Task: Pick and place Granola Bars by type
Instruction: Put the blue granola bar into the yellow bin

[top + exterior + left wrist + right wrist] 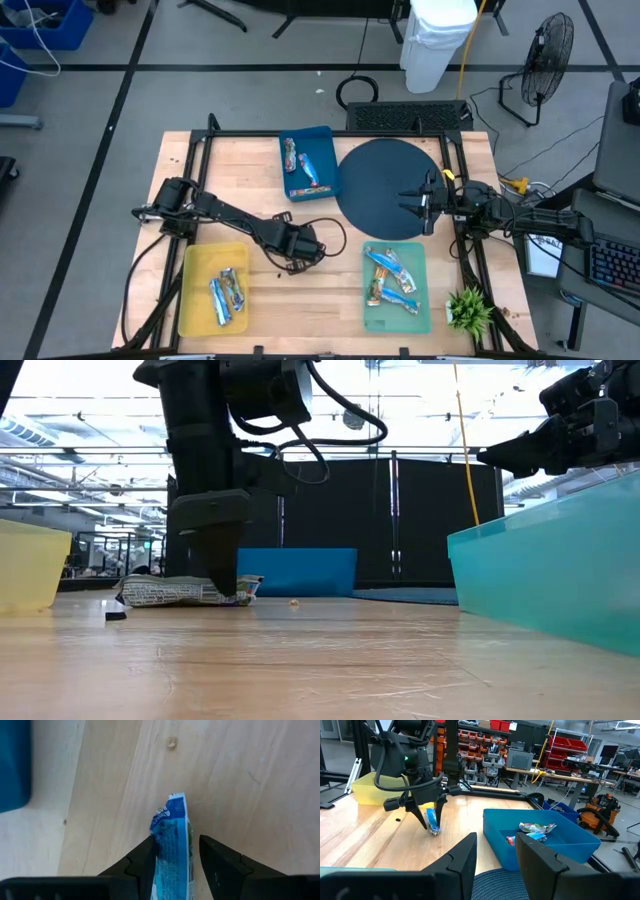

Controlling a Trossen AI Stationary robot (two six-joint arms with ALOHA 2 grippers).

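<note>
A blue-and-white granola bar [172,837] lies flat on the wooden table [240,780], between the blue tray and the yellow tray. It also shows in the low view [180,592] and the right wrist view [434,822]. My left gripper [177,847] is open and stands over the bar from above [225,575], one finger on each side; in the high view it [300,244] hides the bar. My right gripper [495,855] is open and hovers above the dark round mat [385,190], at its right edge [420,200]. My left gripper comes down from above and straddles the bar across its width, near one end. One finger [150,851] lies against the bar's long edge [159,839]. Between the other finger [210,852] and the bar, a strip of table shows. The bar lies flat on the table.
The blue tray [325,135] holds two or three bars. The yellow tray [195,265] holds two blue-silver bars, and the green tray [415,255] holds several more. A small plant [468,310] stands at the table's near right corner. Bare wood lies between the trays.
</note>
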